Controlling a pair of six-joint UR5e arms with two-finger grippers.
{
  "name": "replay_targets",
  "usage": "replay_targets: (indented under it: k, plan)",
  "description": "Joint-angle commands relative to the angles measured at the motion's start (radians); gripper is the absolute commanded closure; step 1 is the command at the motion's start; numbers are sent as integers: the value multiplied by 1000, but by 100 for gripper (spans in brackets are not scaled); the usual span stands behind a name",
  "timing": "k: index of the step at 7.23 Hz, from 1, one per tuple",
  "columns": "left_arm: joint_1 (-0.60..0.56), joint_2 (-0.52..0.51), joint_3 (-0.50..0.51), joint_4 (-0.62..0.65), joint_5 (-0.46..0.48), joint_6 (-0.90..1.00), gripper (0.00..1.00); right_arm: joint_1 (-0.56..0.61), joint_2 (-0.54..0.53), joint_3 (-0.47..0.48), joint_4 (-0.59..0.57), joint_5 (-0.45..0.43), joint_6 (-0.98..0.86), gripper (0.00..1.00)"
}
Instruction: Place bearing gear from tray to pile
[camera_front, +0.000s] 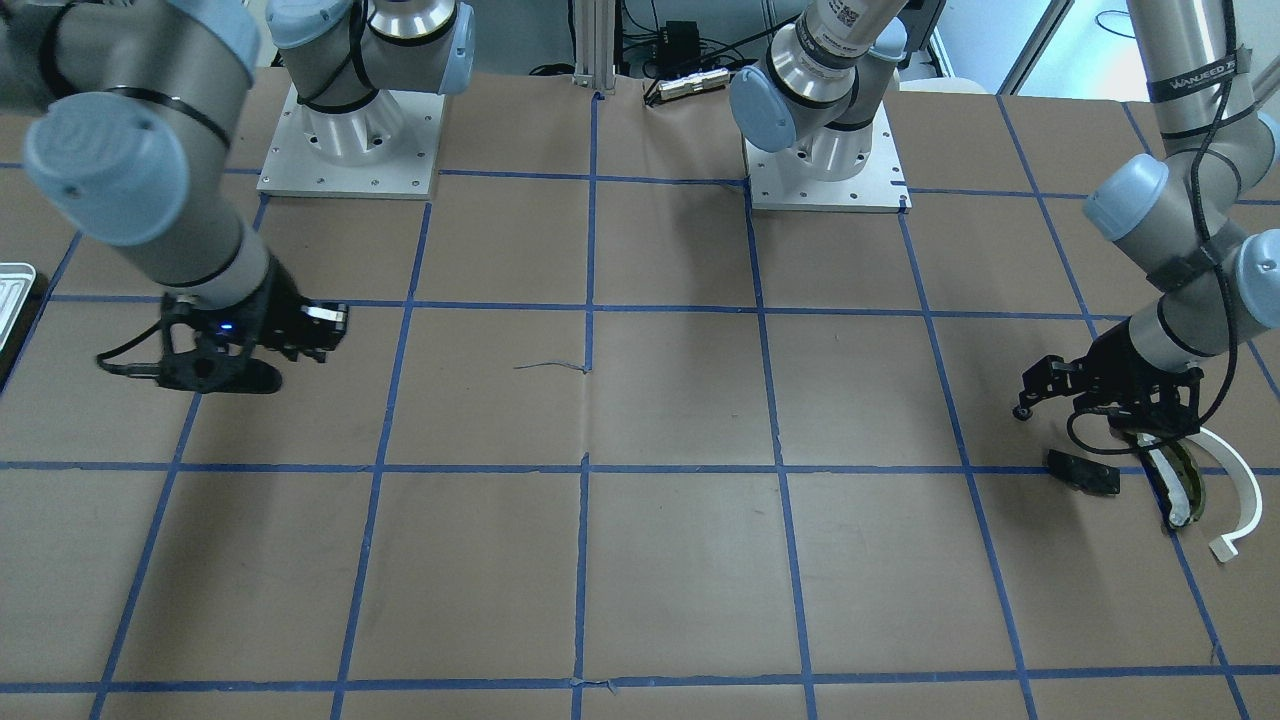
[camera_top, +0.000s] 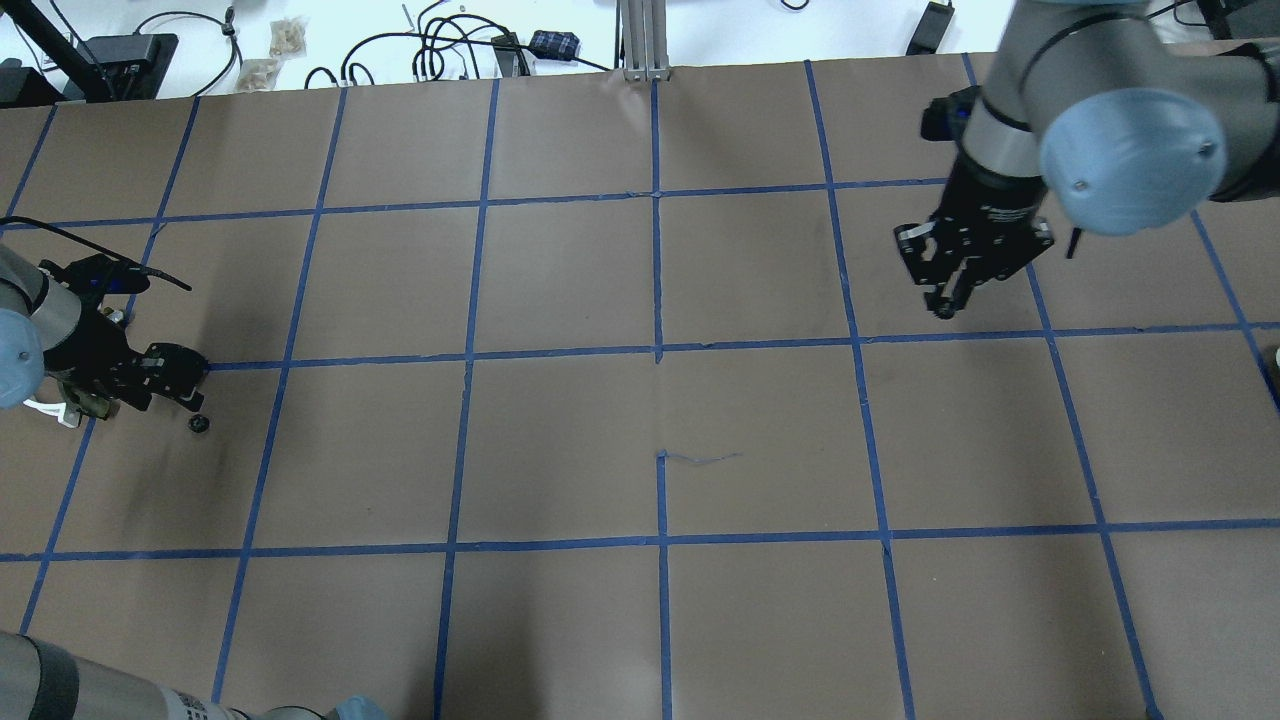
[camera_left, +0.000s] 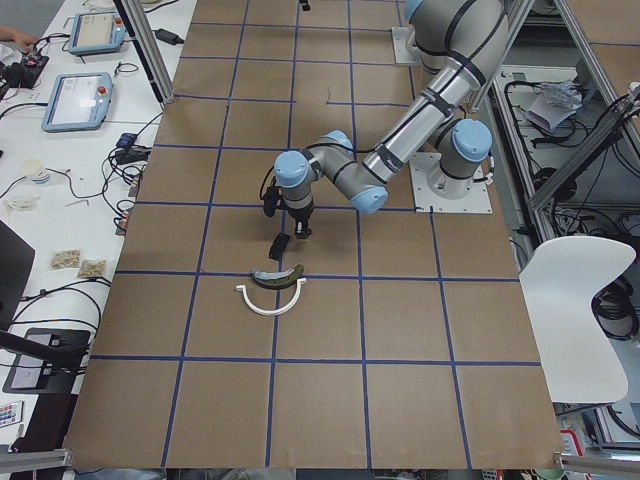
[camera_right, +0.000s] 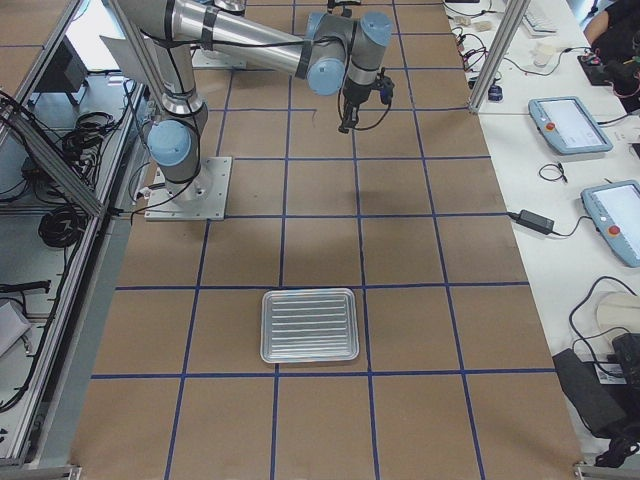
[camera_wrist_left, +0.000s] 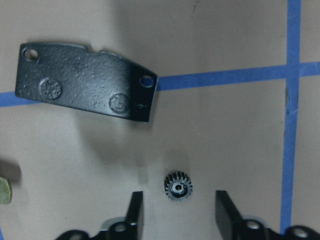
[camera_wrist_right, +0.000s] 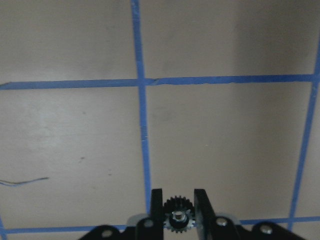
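My right gripper (camera_wrist_right: 177, 200) is shut on a small black bearing gear (camera_wrist_right: 177, 216) and holds it above the brown table; it also shows in the overhead view (camera_top: 945, 298) and the front view (camera_front: 325, 328). My left gripper (camera_wrist_left: 178, 205) is open over a second black gear (camera_wrist_left: 178, 186) that lies loose on the table (camera_top: 198, 424). The pile lies beside it: a black plate with holes (camera_wrist_left: 85, 82), an olive-and-white curved piece (camera_front: 1180, 490) and a white arc strip (camera_front: 1240, 490). The silver tray (camera_right: 310, 325) stands far from both grippers and holds nothing I can see.
Blue tape lines (camera_top: 657, 350) grid the brown paper-covered table. The two arm bases (camera_front: 350, 150) stand at the robot's side. A corner of the tray (camera_front: 12, 290) shows at the front view's left edge. Tablets and cables lie on side benches (camera_right: 570, 120).
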Motion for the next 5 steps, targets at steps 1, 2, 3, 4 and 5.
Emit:
replay_targets:
  k: [1,2,3,4,5]
  plan:
    - [-20,8,51,-21,2,-8,10,217,95,-1,-150,50,276,83]
    - [-24,18,58,-31,2,-65,10,304,168,-3,-273,47,352,82]
    - [-42,33,65,-62,2,-98,10,367,225,0,-389,35,415,82]
    - [-72,50,90,-108,2,-131,10,395,277,2,-462,44,432,82]
    - [-117,73,105,-180,2,-194,10,422,310,0,-510,29,432,79]
